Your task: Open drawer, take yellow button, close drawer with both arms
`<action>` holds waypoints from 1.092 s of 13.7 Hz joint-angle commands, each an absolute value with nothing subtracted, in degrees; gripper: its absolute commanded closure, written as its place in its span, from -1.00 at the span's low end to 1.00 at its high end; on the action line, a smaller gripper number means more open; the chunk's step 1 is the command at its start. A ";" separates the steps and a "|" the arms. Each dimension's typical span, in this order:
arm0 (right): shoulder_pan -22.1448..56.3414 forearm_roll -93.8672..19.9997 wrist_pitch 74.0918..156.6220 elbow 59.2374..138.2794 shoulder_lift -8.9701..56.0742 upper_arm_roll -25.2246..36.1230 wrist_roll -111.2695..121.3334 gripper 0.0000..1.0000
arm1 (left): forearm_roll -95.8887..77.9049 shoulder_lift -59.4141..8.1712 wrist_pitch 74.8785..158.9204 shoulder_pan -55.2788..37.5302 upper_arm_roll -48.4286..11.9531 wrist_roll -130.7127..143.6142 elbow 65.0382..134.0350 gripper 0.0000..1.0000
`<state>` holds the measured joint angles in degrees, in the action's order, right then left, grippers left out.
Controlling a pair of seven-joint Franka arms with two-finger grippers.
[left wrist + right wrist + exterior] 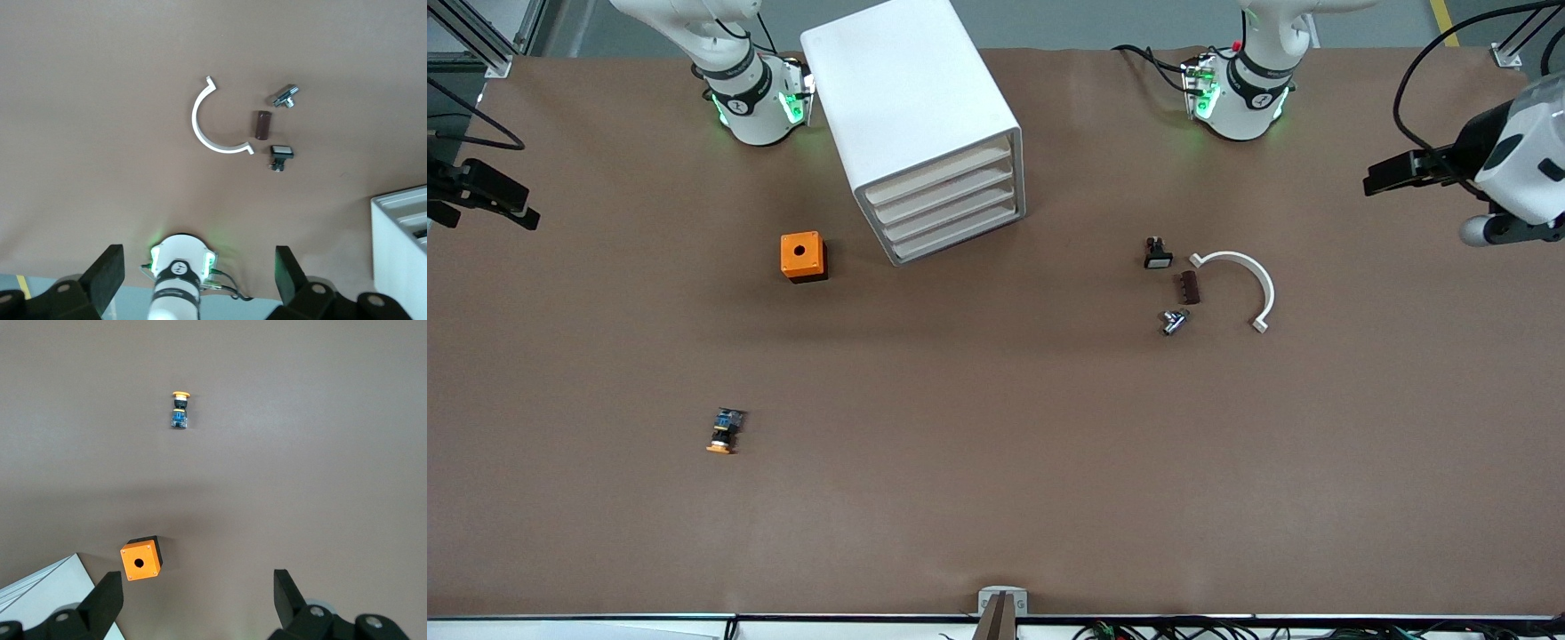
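I see the button [724, 431] lying on its side on the bare table, well apart from the drawer cabinet [925, 124] and nearer the front camera, toward the right arm's end — not in any drawer, and all drawers look shut. It looks light, rigid and apt to roll; I'd pinch the black body, not the cap. The left gripper [200, 273] and right gripper [198, 593] both hang high, jaws wide, empty.
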<state>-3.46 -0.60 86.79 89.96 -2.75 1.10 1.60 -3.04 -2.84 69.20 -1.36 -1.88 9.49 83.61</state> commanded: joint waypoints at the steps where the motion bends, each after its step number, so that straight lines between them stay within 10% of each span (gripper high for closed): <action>1: -4.04 -1.05 87.63 91.41 -4.04 0.88 1.93 -1.00 | -1.76 3.85 75.91 -3.42 0.96 6.33 93.66 -0.98; 5: -3.96 -0.97 87.63 91.67 -4.48 0.88 1.93 -1.00 | -1.58 10.45 89.63 -3.96 2.46 6.24 104.67 -0.99; 15: -3.96 -1.05 87.63 92.64 -5.19 0.88 1.85 -1.00 | 0.18 7.65 97.30 -2.11 3.96 0.48 98.17 -0.99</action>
<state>-3.46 -0.60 86.93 90.57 -3.17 1.17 1.60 -0.96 8.42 98.23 -2.84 3.68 5.16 99.23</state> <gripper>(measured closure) 0.000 0.004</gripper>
